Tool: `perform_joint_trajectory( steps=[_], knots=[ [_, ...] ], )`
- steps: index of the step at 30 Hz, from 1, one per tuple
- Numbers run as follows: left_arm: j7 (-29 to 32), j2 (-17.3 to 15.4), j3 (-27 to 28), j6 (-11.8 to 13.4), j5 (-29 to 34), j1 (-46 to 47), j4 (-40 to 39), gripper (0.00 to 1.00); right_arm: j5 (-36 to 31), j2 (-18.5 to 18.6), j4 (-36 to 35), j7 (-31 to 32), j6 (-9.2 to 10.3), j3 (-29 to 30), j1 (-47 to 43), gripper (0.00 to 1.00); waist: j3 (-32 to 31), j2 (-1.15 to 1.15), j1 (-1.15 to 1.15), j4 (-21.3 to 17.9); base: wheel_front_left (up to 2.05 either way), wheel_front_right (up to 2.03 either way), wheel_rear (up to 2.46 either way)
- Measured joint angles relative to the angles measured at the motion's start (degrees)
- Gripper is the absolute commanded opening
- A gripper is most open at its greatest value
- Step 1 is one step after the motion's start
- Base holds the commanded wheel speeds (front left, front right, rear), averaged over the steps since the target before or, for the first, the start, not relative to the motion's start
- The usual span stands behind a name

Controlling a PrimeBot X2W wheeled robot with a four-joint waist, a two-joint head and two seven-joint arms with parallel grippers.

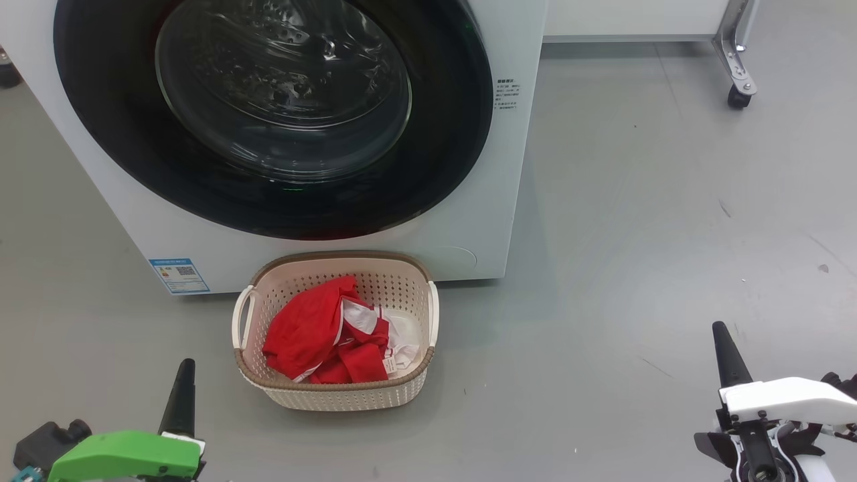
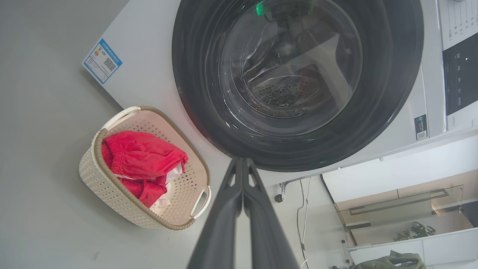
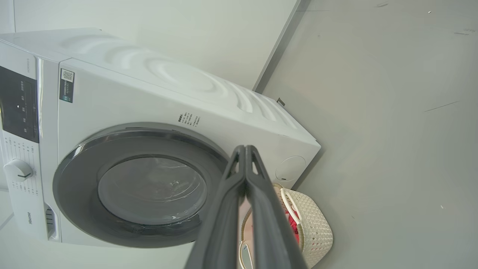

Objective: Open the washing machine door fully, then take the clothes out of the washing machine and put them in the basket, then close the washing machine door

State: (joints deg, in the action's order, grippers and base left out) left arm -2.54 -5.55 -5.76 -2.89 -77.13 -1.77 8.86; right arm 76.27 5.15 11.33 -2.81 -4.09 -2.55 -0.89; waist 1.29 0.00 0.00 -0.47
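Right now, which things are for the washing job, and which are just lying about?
For the job: washing machine, door, basket, red clothes in the basket.
Just lying about: caster wheel, olive bundle.

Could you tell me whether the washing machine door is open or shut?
Shut. The washing machine door lies flush against the washing machine in the head and right wrist views, no gap at its rim.
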Motion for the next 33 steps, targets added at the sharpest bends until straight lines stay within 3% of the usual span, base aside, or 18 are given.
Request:
perform_joint_trajectory(
  steps=[27, 33],
  knots=[
    [3.1, -0.5, 3.5, -3.2, -18.4, 3.1, 4.4, 0.0, 19.0, 0.7, 2.6, 3.7, -1.91, 3.8, 3.0, 0.0, -1.0, 0.0, 0.0, 0.4, 0.0, 0.0, 0.0],
    [3.5, -0.6, 3.8, -3.4, -20.4, 3.6, 5.1, 0.0, 20.4, 0.8, 3.0, 4.1, -2.33, 4.1, 3.2, 0.0, -1.1, 0.0, 0.0, 0.5, 0.0, 0.0, 0.0]
  ],
)
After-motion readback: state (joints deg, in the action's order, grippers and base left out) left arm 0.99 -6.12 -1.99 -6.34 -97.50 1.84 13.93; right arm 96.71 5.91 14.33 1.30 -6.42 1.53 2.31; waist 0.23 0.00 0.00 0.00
